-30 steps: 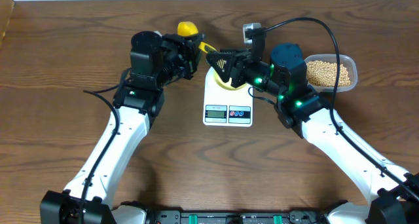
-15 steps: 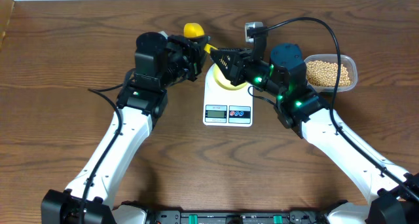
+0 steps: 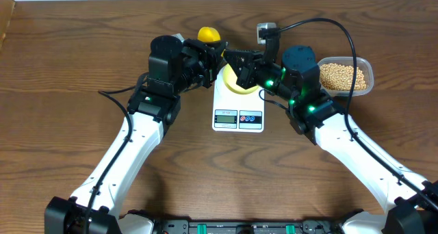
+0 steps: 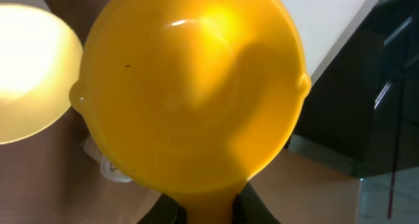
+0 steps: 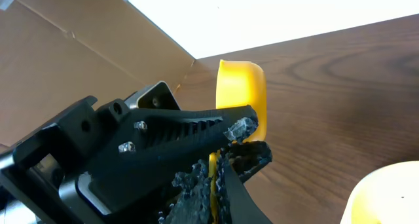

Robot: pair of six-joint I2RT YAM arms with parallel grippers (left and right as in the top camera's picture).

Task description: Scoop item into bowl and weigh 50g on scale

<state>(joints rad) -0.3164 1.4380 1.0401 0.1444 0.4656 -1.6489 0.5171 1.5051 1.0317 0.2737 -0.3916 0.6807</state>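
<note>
No legible text; scale (image 3: 238, 104) display unreadable.

Two white robot arms with black wrists lean in towards each other, their grippers close together.
The left arm (image 3: 130, 145) reaches forward and to the right, its left gripper (image 3: 211, 57) clamped on the handle of a bright yellow plastic measuring scoop (image 4: 190, 86). The right arm (image 3: 356, 152) reaches forward and to the left, its right gripper (image 5: 254, 136) fully closed.
</note>
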